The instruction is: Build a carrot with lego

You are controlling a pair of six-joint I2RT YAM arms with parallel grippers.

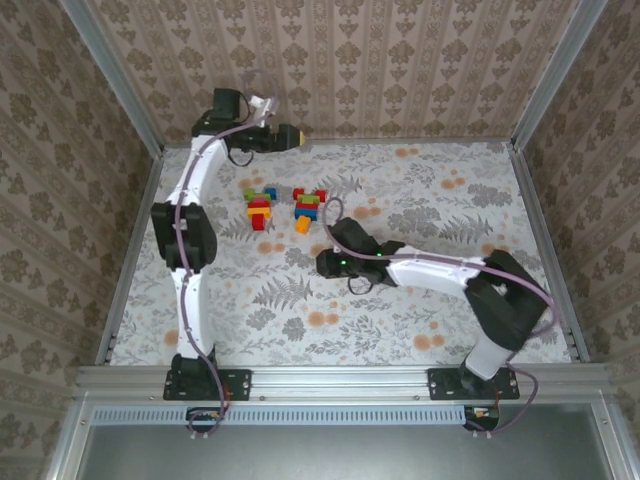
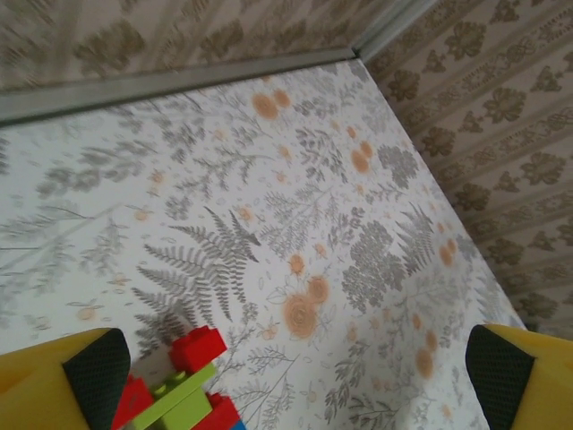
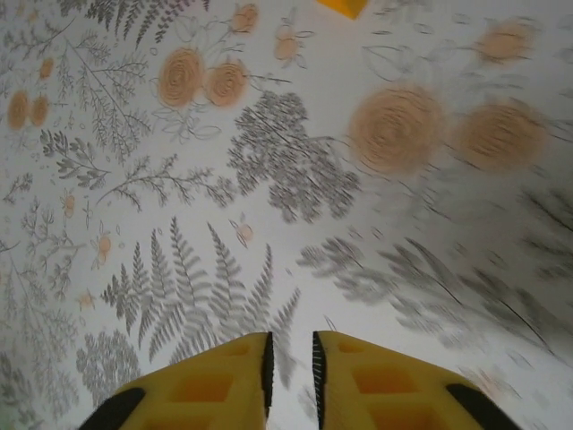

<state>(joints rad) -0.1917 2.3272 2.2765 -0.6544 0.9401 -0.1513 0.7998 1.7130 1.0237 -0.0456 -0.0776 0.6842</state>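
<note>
- A table [image 1: 260, 330] under a pale cloth printed with grey ferns and orange flowers sits inside an aluminium frame [image 1: 340, 380], with brown damask-patterned walls [image 1: 400, 60] on three sides
- The lego [image 1: 308, 205] lies on the far middle of the table in two small clusters, side by side and close together but apart
- The left cluster [image 1: 260, 207] shows green, blue, red, yellow and magenta bricks
- The right cluster [image 1: 308, 200] shows red, green, blue and yellow bricks, with an orange brick [image 1: 303, 225] at its near end
- The left arm [image 1: 190, 240] runs up the left side of the table and bends toward the far wall
- The left gripper [image 2: 291, 358] is spread wide, with nothing between its yellow fingers
- In the left wrist view, a red brick [image 2: 199, 348] and a green brick [image 2: 175, 399] lie on the cloth just beside the black pad [image 2: 94, 376] of one finger; whether they touch it cannot be told
- The right arm [image 1: 440, 268] reaches from the near right corner to the middle of the table, its wrist on the near side of the right cluster
- The right gripper [image 3: 289, 349] is clenched: its two fingers stand nearly together with only a thin slit between them, gripping nothing, over bare cloth
- The corner of an orange-yellow brick [image 3: 340, 5] shows at the top edge of the right wrist view, well ahead of the fingertips; the right part of that view is blurred
</note>
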